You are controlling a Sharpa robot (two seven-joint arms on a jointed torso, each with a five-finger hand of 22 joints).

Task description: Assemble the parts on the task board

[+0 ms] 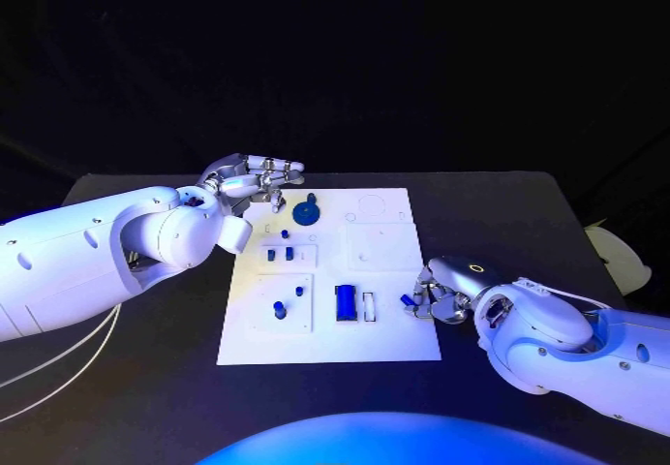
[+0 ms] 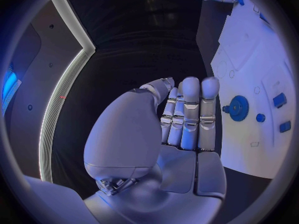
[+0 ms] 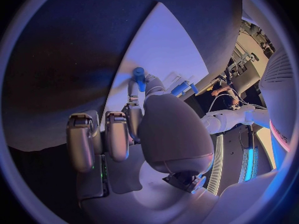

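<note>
At board's [image 1: 391, 339] right edge, right hand [image 1: 444, 295] pinches a small blue peg [image 3: 139, 78], long axis tilted, roughly sideways across the board. Left hand [image 1: 255, 180], fingers together and empty, hovers beside gear [image 1: 306, 210] at far left corner.

A dark room with a black bench

The bench [image 1: 531, 208] is black and the space behind it is dark. Blue light falls over it. A wall [image 2: 37, 59] has a bright strip light [image 2: 59, 112] running along a panel edge.
</note>
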